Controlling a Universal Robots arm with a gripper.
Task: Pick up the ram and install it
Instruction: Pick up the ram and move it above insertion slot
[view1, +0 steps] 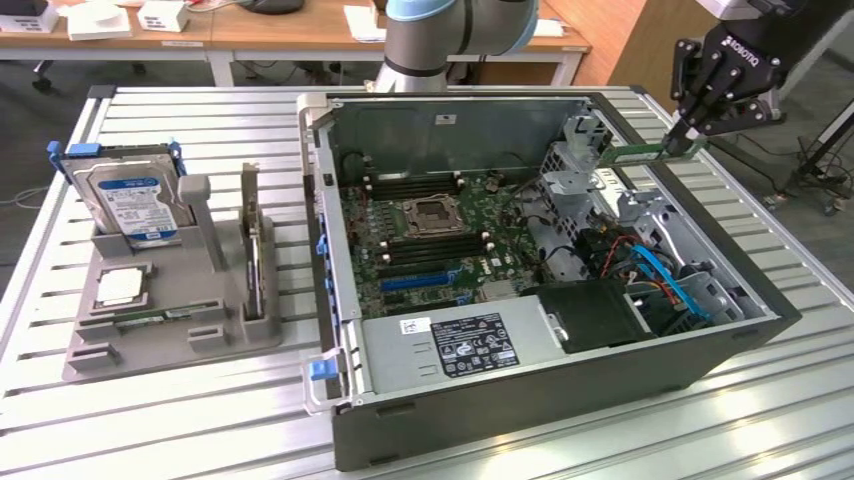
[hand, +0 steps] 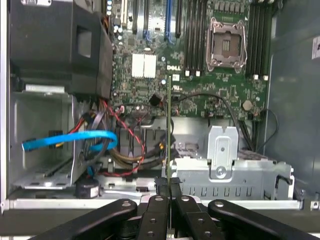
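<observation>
Ram (view1: 638, 152) between ROBOTIQ fingers (view1: 690, 128), DELL motherboard (hand: 150, 90) below

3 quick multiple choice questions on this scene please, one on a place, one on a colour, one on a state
1. Where is the hard drive? A lying on the motherboard; B on the floor; C standing in the grey holder beside the computer case.
2. What colour is the flat cable curving inside the case? A blue; B yellow; C white.
3. The gripper is: A open; B shut on the ram; C shut on a screwdriver.
Answers: C, it sits in the holder; A, its loop is plainly blue; B, it clamps the green stick's end.
</observation>
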